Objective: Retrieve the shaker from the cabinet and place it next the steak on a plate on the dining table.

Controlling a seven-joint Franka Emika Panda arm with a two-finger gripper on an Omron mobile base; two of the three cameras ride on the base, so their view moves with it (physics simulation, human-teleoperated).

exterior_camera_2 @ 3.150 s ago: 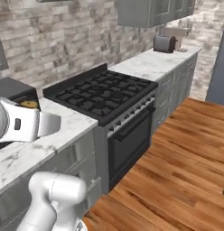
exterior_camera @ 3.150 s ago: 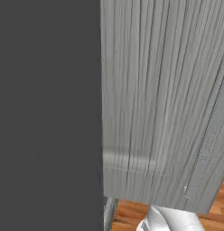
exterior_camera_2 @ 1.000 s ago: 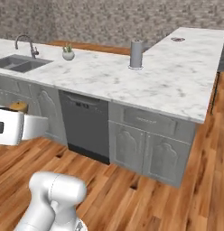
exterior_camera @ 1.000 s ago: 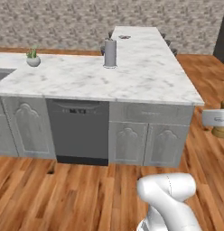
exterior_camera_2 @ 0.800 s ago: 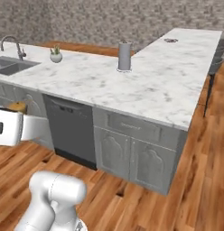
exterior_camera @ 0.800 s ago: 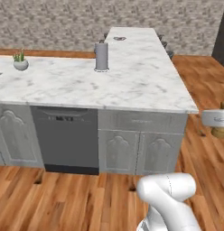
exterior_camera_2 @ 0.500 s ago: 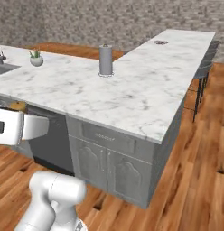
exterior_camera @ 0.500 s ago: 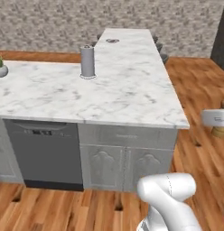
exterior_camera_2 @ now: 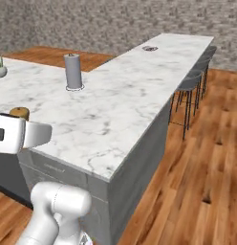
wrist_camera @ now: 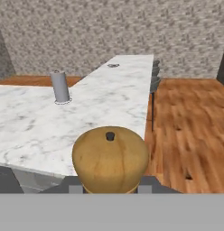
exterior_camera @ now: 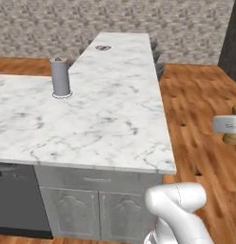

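Note:
My gripper (wrist_camera: 110, 184) is shut on the golden-brown wooden shaker (wrist_camera: 110, 158), whose rounded top stands close in the hand view. From the left base the shaker (exterior_camera: 232, 138) hangs in the white hand at the right edge, over the wood floor and off the counter. From the right base its top (exterior_camera_2: 19, 113) peeks above the hand near the counter's front corner. The small grey plate (exterior_camera: 103, 47) with the reddish steak lies far down the white marble dining table (exterior_camera: 115, 119); the plate (exterior_camera_2: 149, 48) (wrist_camera: 113, 65) is tiny at this distance. The cabinet is out of view.
A grey upright cylinder (exterior_camera: 60, 77) (exterior_camera_2: 73, 71) (wrist_camera: 60, 86) stands on the marble top. Round grey stools (exterior_camera_2: 189, 83) (exterior_camera: 158, 67) line the counter's far side. A small potted plant (exterior_camera_2: 0, 69) sits at the left. Wood floor (wrist_camera: 190, 117) lies to the right.
The base has driven and turned, so the whole scene shifted: the stove and cabinet are gone and the marble counter's long arm with the plate has swung into view. The gripper still holds the shaker.

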